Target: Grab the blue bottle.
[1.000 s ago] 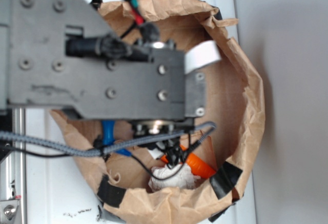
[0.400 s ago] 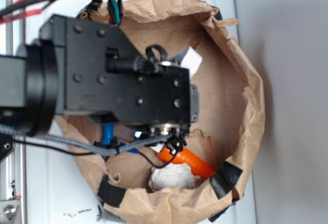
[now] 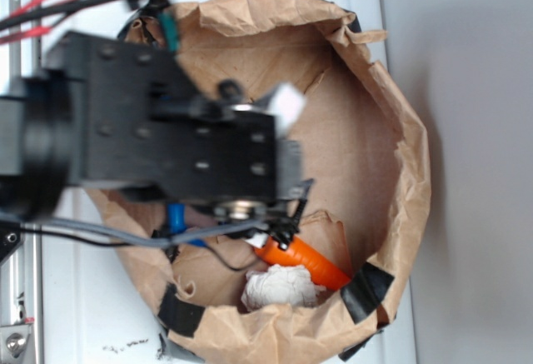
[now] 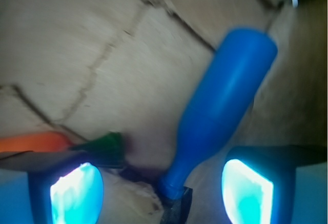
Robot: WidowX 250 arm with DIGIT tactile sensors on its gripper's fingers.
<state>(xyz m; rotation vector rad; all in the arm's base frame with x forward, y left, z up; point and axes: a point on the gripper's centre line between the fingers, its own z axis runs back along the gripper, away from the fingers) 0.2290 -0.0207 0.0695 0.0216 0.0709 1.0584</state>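
The blue bottle [image 4: 223, 106] lies on the brown paper floor of the bag, its wide body pointing up and right and its narrow neck down between my fingers. In the exterior view only a small strip of the blue bottle [image 3: 176, 216] shows under the arm. My gripper [image 4: 161, 193] is open, its two pads wide apart on either side of the neck, not touching it. In the exterior view the arm body hides the jaws.
An orange toy carrot [image 3: 304, 260] with a green top [image 4: 105, 147] lies left of the bottle's neck. A crumpled white ball [image 3: 279, 287] sits near the paper bag's rim [image 3: 408, 172]. Black tape patches [image 3: 366, 291] hold the bag's edge.
The arm has shifted left and lowered a little inside the bag over the last second. The carrot and the white ball have stayed put.
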